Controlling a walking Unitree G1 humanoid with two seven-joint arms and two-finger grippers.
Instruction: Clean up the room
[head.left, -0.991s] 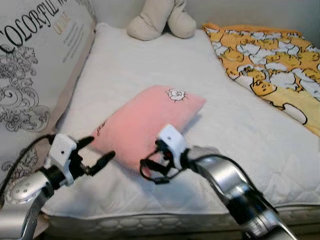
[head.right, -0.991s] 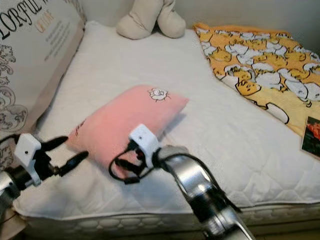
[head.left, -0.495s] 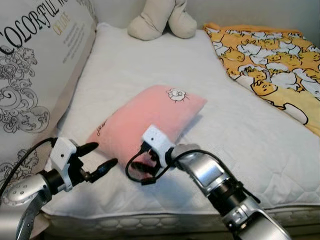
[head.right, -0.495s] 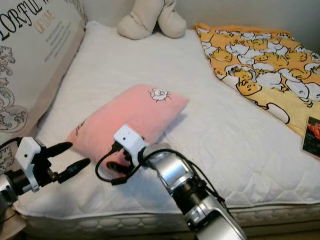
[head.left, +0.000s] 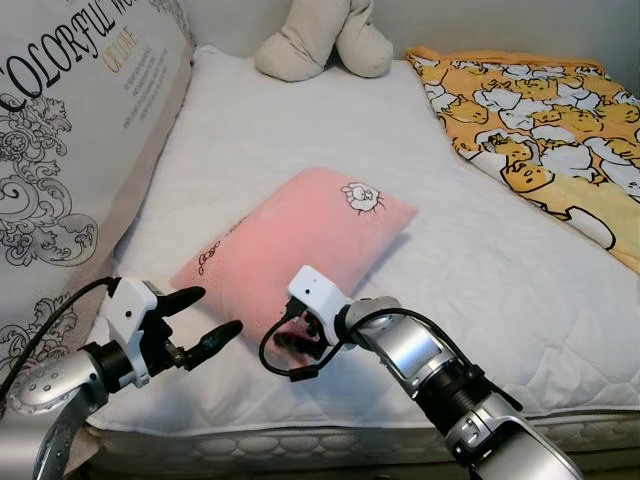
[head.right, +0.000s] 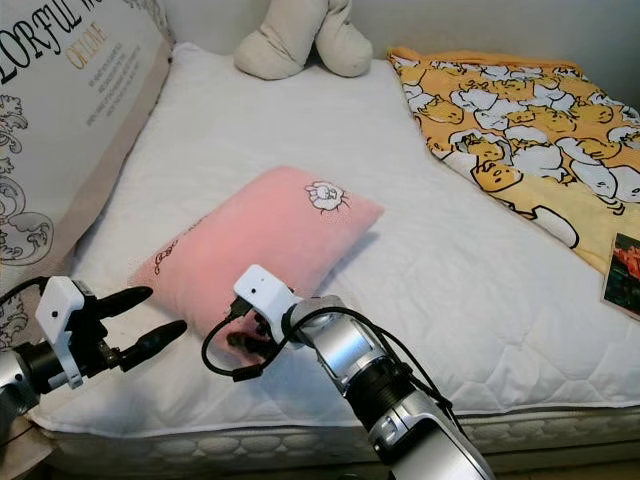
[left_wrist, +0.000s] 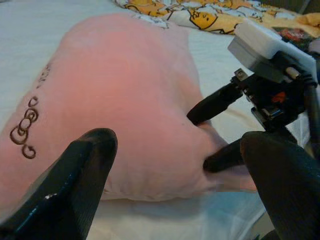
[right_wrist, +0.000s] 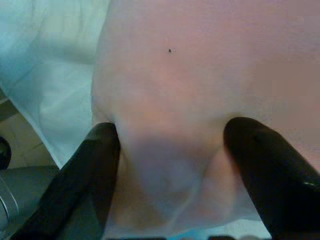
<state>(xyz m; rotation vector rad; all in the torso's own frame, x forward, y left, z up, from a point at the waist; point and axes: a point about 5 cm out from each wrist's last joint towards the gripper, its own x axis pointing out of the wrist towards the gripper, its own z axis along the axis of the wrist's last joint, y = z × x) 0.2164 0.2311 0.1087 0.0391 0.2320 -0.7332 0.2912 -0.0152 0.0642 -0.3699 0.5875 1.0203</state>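
A pink pillow (head.left: 290, 235) with a small cat face printed on it lies slantwise on the white mattress (head.left: 480, 280). My right gripper (head.left: 290, 345) is at the pillow's near corner, open astride it. In the right wrist view its fingers (right_wrist: 100, 165) press into the pink fabric on either side of the corner. My left gripper (head.left: 219, 310) hovers just off the pillow's near left end. It is open with nothing between its fingers and points at the pillow (left_wrist: 125, 100).
A large printed cushion (head.left: 70, 150) leans along the bed's left side. A beige plush toy (head.left: 320, 40) sits at the far end. A yellow patterned blanket (head.left: 540, 130) covers the right side. The mattress edge (head.left: 300, 440) runs just below my arms.
The right gripper moved down at the pillow's near corner. The pillow has turned slightly. The left gripper edged closer to the pillow.
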